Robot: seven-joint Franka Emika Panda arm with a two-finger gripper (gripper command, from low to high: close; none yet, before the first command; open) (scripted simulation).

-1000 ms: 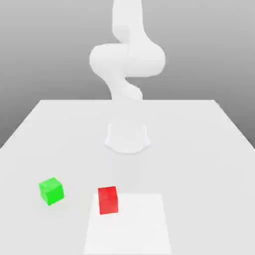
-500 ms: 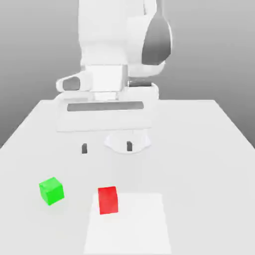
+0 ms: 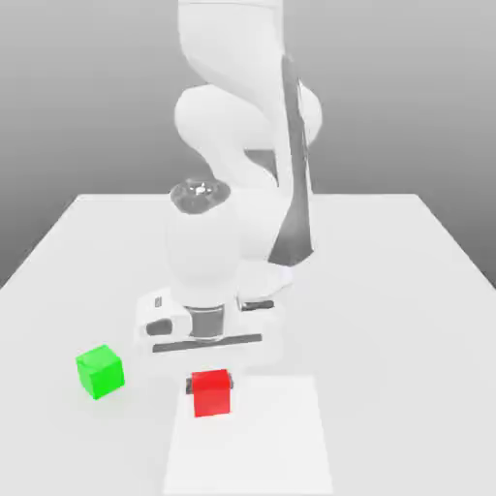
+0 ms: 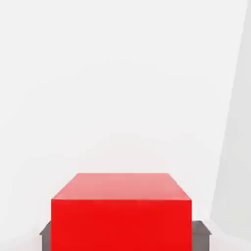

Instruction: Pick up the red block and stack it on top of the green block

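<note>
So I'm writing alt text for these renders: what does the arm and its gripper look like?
The arm is smooth, glossy white with rounded, bulbous segments and a dark grey strip down one side. The gripper has a white boxy body with a grey slot and small dark grey fingers.

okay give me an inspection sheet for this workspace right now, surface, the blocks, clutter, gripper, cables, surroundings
Surface: white table, with a paler square patch at the near edge.
Job's things: red block on the table at the patch's edge; green block apart from it, toward the exterior view's left, nothing on it.
Clutter: nothing seen.
Grippers: gripper lowered over the red block, jaws shut on its sides.
Cables: nothing seen.
Surroundings: plain grey backdrop.
</note>
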